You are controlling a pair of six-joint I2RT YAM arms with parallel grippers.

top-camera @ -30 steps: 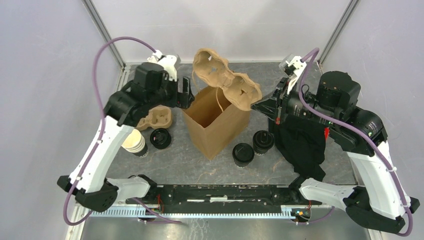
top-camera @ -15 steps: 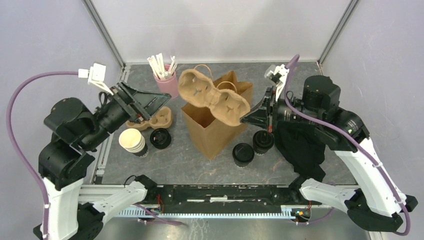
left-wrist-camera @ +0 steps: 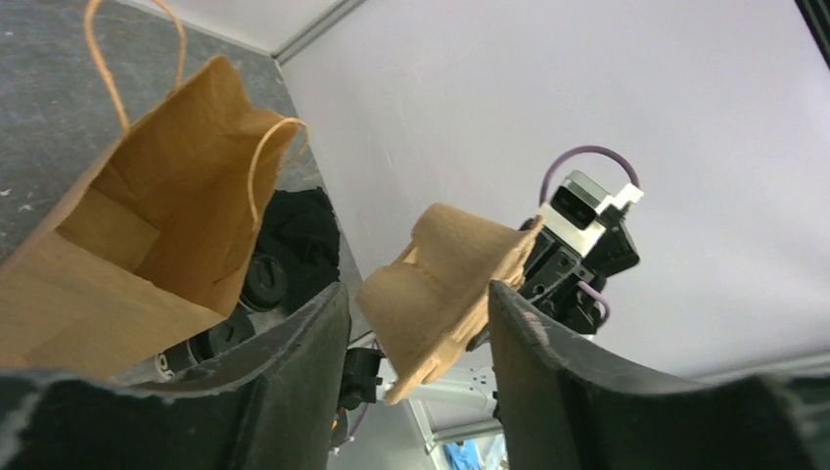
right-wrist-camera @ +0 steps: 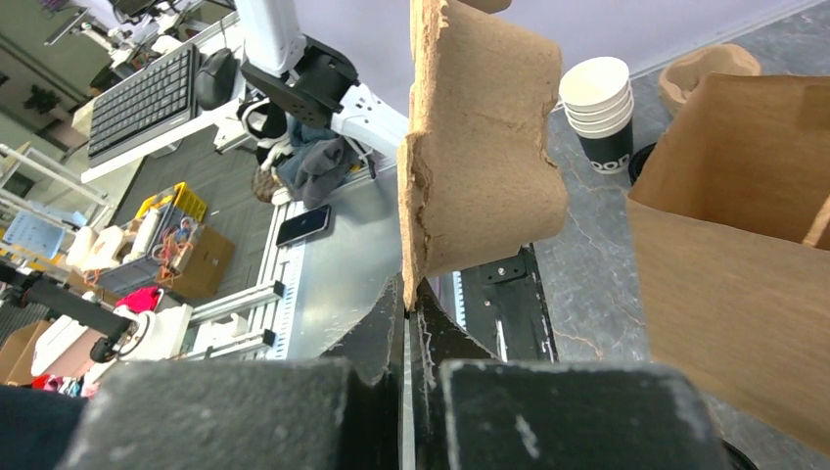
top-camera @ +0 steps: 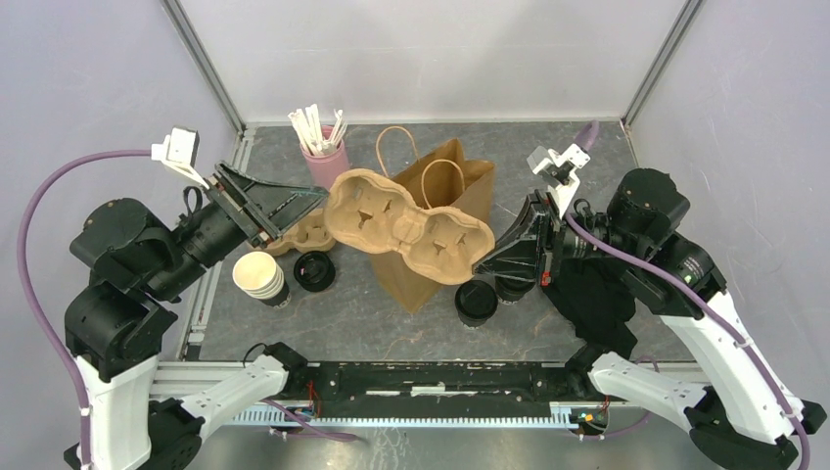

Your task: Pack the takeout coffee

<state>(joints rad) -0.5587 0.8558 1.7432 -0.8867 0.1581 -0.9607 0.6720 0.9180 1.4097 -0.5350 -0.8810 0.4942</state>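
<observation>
Grey and stone-patterned, the surface (top-camera: 333, 318) carries as its largest thing a brown paper bag (top-camera: 460, 186), standing open in the middle toward the far edge. It looks light and unsupported, so any push on its rim or rope handles would likely tip or crumple it. Across its front hangs an empty pulp carrier (top-camera: 406, 225), which the left wrist view shows in the air and apart from the bag. The right end effector (top-camera: 482, 262) has its fingers closed flat on one thin rim of the carrier, and that is the only grip on it. Held by an edge this way, the carrier could pivot, slip out or tear at the pinch, and it looks about as long as the bag's mouth, so lowering it off-line would probably catch the rim. The left end effector (top-camera: 315, 201) holds nothing, with its fingers spread wide just beside the carrier's left end, and a careless closing move could knock the carrier out of the other grip. The two takeout coffee cups (top-camera: 477, 302), both with black lids, stand between the bag and the right edge, just under the right end effector and one partly hidden by it. Neither is in the carrier or the bag, and a downward swing there could topple them. Near the left edge sit a second carrier (top-camera: 305, 235), a stack of open cups (top-camera: 260, 277) and a round black lid (top-camera: 314, 269); whether a cup sits under that lid I cannot tell.
</observation>
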